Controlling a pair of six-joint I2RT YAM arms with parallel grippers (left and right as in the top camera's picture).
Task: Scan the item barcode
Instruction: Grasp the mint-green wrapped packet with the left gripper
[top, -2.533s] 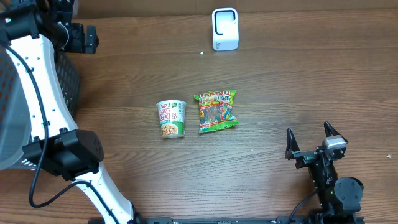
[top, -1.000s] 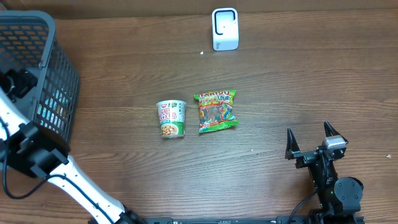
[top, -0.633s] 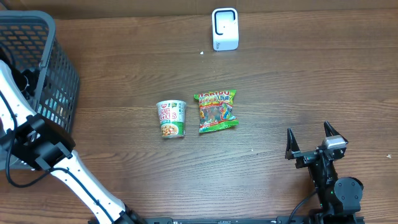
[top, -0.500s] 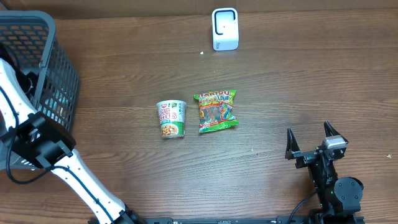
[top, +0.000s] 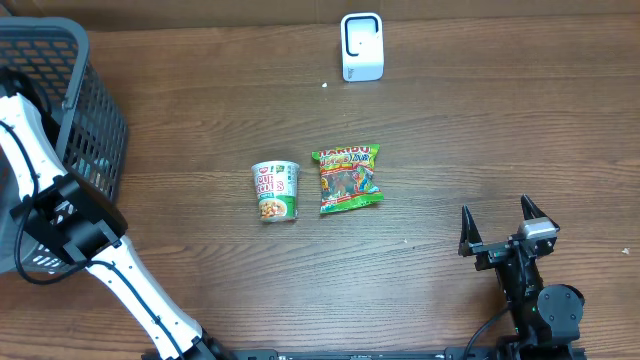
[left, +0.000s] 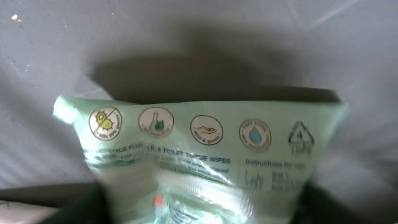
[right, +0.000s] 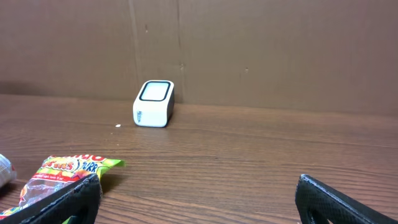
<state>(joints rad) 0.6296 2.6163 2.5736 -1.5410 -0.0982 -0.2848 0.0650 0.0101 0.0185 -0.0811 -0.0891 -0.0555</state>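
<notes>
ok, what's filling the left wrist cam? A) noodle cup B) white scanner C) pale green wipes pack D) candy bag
C: that view shows a pale green wipes pack with a row of round icons; the noodle cup and candy bag sit side by side in the overhead view.

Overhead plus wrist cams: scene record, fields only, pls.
scanner: white, upright, back centre
cup noodles: centre, left of candy bag, apart
candy bag: flat, centre
basket: grey slotted plastic, far left
wipes pack: pale green, fills left wrist view
left gripper: at the pack, jaws unclear
right gripper: open, empty, front right
</notes>
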